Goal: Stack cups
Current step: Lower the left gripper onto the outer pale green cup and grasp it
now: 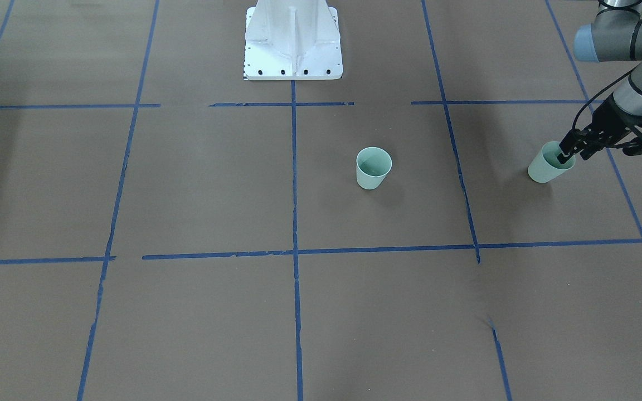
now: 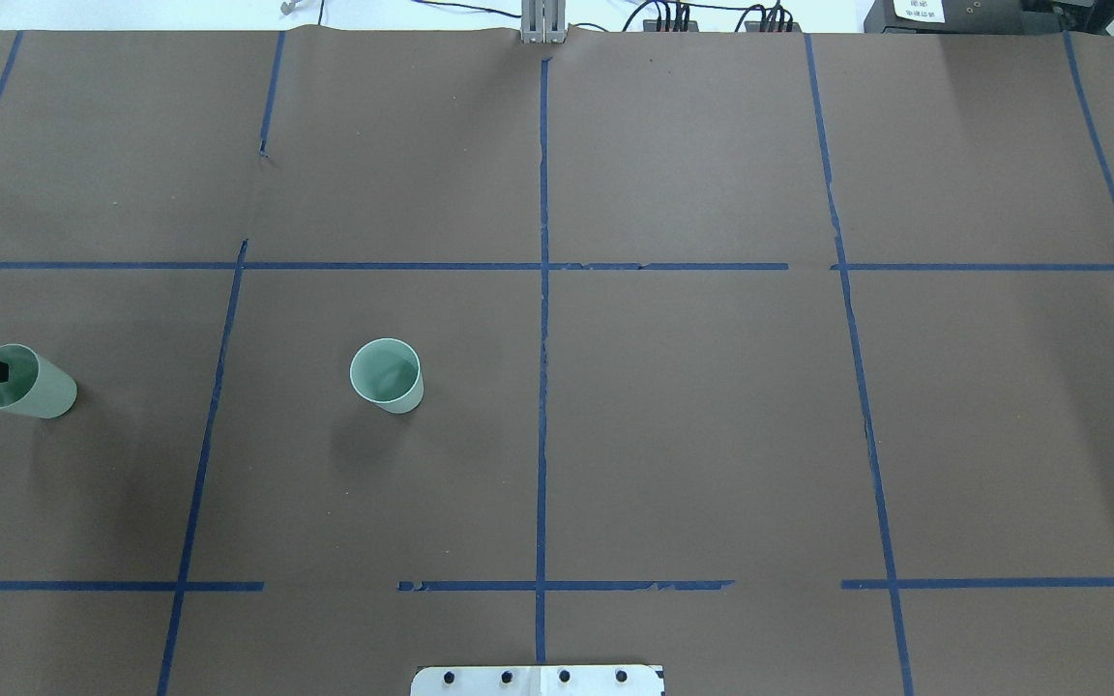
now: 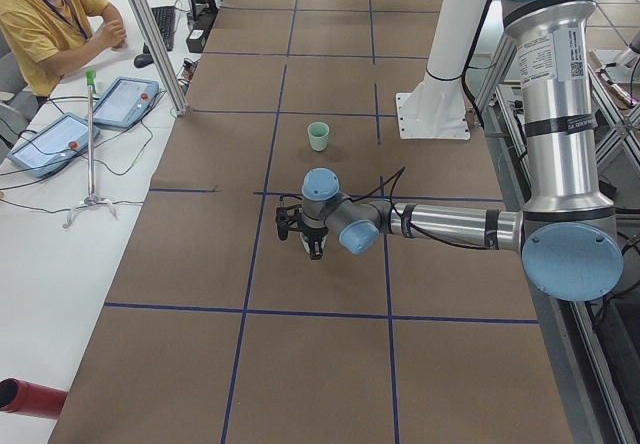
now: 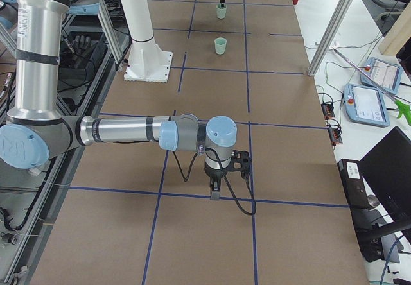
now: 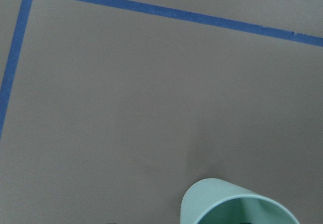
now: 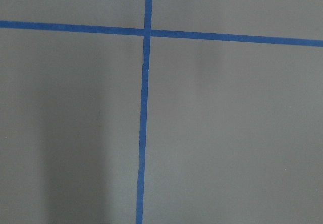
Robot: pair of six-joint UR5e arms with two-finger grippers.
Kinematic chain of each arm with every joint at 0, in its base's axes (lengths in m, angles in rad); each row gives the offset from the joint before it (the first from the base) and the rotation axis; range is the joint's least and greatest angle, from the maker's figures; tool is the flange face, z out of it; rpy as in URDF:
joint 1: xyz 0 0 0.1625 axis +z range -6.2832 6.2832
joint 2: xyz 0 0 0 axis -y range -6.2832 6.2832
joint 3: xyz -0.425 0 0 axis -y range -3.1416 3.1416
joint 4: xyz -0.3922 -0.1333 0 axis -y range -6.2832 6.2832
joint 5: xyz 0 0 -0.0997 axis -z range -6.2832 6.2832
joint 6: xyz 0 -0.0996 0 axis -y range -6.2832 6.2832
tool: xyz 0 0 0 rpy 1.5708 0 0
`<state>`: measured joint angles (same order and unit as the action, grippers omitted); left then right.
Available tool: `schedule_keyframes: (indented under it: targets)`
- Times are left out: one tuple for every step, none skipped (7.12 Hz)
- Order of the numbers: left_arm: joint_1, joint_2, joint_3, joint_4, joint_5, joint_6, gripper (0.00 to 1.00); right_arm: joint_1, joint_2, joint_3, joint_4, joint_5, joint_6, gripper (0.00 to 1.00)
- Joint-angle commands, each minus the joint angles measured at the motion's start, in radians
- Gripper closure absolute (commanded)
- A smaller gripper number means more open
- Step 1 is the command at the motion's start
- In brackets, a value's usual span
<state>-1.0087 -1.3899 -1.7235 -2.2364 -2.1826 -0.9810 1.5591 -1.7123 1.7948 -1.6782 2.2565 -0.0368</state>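
- Bench (image 1: 187, 184): brown surface divided into rectangles by blue tape lines (image 6: 143, 133).
- Left gripper (image 1: 574, 151): at the bench's left end, about halfway between the robot-side edge and the operators' edge. It reaches down onto the rim of the outer cup. One of its fingers (image 1: 566, 150) dips inside the cup mouth and the other stands just outside the wall. The jaws do not yet press on the wall.
- Outer cup (image 1: 544, 170): pale mint-green tumbler, mouth up, directly under the left gripper close to the left end. The left wrist view shows only its rim and part of its wall, at the bottom of the frame. Its base rests on the bench.
- Inner cup (image 1: 373, 170): identical tumbler, upright and mouth up. It stands free on the bench's left half, well apart from the outer cup and near the centre tape line.
- Robot base (image 1: 293, 50): white pedestal at the middle of the robot-side edge.
- Right gripper (image 4: 214, 194): points straight down above the bench towards its right end, beside a tape crossing and far from both cups. Its opening cannot be told from the only view that shows it.
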Motion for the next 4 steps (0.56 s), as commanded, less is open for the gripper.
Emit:
schedule_keyframes:
  targets:
    - [-0.001, -0.001, -0.014, 0.003, 0.004, -0.004, 1.00, 0.001, 0.000, 0.000, 0.000, 0.000, 0.000, 0.00]
    - [-0.005, -0.006, -0.033, 0.004, 0.006, -0.002, 1.00, 0.001, 0.000, 0.000, 0.000, 0.000, 0.000, 0.00]
    - [-0.013, -0.009, -0.109, 0.100, 0.001, -0.002, 1.00, 0.001, 0.000, 0.000, 0.000, 0.000, 0.000, 0.00]
    - [-0.014, -0.096, -0.223, 0.367, 0.003, -0.002, 1.00, 0.001, 0.000, 0.000, 0.000, 0.000, 0.000, 0.00]
